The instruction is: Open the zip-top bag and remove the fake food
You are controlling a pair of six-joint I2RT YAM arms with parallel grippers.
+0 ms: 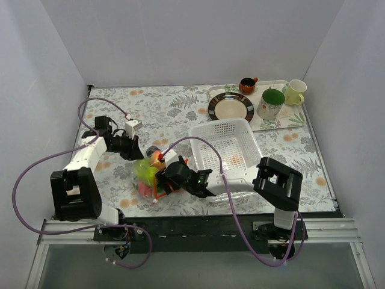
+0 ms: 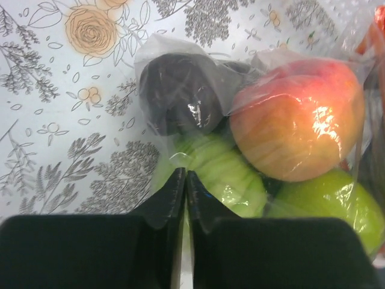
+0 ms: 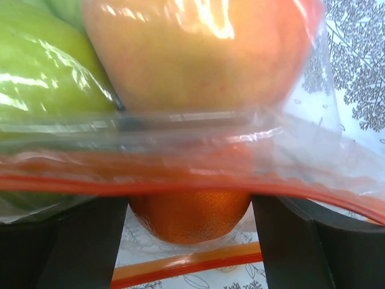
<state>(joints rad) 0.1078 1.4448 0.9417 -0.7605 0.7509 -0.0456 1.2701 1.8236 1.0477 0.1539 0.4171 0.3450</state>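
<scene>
Zip-top bag [image 1: 148, 176] lies on the floral counter [image 1: 162, 108], near the front edge, left of the white mesh basket [image 1: 225, 144] and between the two arms. The fake food is all inside it.

Left end effector [image 2: 185, 177]: fingers pressed together, a fold of the bag's clear film caught at the tips. It comes at the bag from the far left side. Left wrist view shows, through the plastic, a pink-red peach [image 2: 295, 120], a dark piece [image 2: 177, 96] beside it, and two lime-green apples [image 2: 224, 176] below them, nearest the fingers.

Right end effector [image 3: 189, 205]: fingers spread wide, at the bag's right side. The orange-red zip strip [image 3: 150, 183] runs across in front of both fingers. A second strip of the same colour [image 3: 192, 257] lies lower, apart from the first. The orange ball [image 3: 189, 217] sits in the gap between the fingers, below the upper strip. Can't tell whether either finger touches the plastic.

Also on the counter: a tray [image 1: 283, 123] at the far right carrying a dark-rimmed plate [image 1: 231, 107], a green mug [image 1: 271, 103], a pale yellow cup [image 1: 295, 92] and a small brown cup [image 1: 247, 85]. The basket sits just in front of the tray.
</scene>
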